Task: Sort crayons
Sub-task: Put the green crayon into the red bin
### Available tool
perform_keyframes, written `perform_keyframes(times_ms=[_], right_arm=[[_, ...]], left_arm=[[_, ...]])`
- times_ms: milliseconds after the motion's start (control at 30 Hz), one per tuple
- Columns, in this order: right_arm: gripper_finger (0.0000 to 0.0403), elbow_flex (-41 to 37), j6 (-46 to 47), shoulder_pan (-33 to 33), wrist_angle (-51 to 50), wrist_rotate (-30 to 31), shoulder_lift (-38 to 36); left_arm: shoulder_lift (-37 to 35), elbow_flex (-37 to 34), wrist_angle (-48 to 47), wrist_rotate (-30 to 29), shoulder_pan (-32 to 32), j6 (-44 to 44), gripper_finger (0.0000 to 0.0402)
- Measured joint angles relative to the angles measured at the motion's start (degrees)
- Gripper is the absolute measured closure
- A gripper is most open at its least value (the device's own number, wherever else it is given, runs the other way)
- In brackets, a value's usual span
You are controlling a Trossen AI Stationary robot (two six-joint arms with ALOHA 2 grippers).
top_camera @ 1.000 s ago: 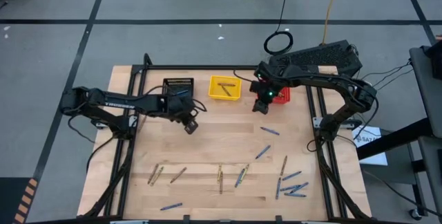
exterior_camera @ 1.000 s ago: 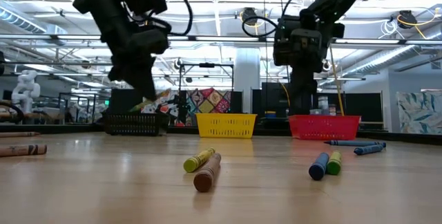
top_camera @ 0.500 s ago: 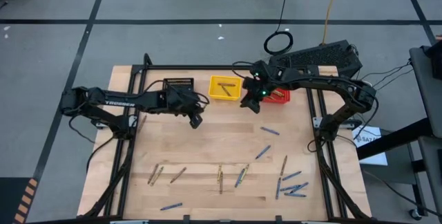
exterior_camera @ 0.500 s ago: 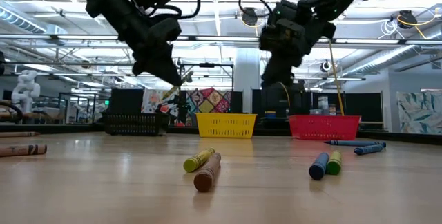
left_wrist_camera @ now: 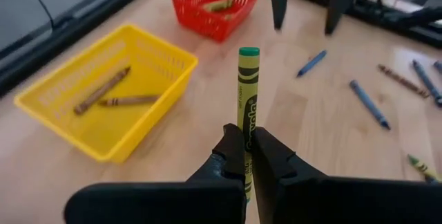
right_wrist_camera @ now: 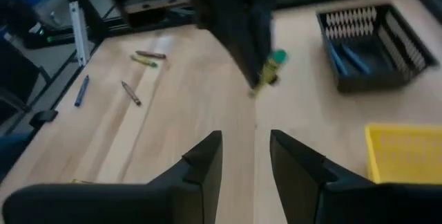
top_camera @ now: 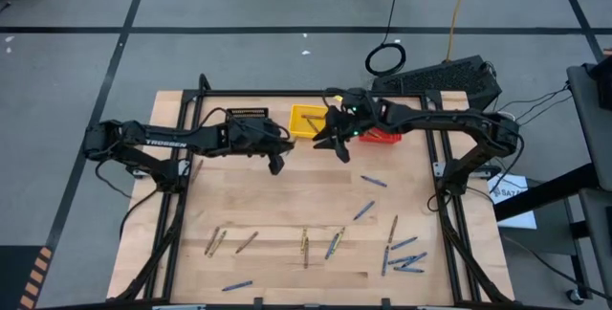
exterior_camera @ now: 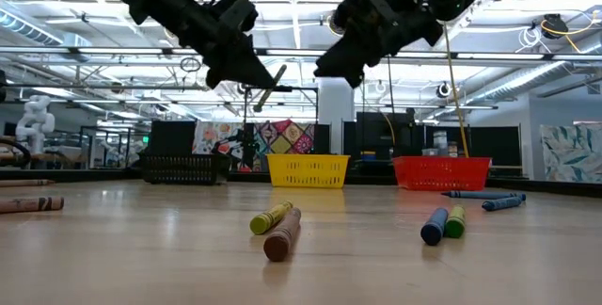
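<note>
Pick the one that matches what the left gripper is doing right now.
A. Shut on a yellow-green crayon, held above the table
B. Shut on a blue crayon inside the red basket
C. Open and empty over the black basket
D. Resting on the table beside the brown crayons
A: the left wrist view shows the left gripper clamped on a yellow-green crayon, and the low view shows it well above the table.

Three baskets line the table's (top_camera: 287,195) far edge; the middle basket (top_camera: 308,122) holds two crayons (left_wrist_camera: 110,95), loose crayons (top_camera: 402,253) scattered nearer.
</note>
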Motion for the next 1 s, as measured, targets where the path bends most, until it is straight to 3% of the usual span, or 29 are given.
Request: perform_keyframes(times_ms=[167,367,1000], right_arm=[[0.0293,0.0,-6.3,2.6,1.4,0.1,0.0],[0.0293,0.0,-6.8,4.0,1.0,11.5,0.0],[0.0293,0.0,2.3,4.2,11.6,12.9,0.0]], left_arm=[[0.0,0.0,5.5,0.0,0.0,0.2,0.0402],[0.0,0.0,6.8,0.0,-0.2,0.2,0.0402],[0.0,0.0,10.8,0.0,-1.6,3.5,0.0401]])
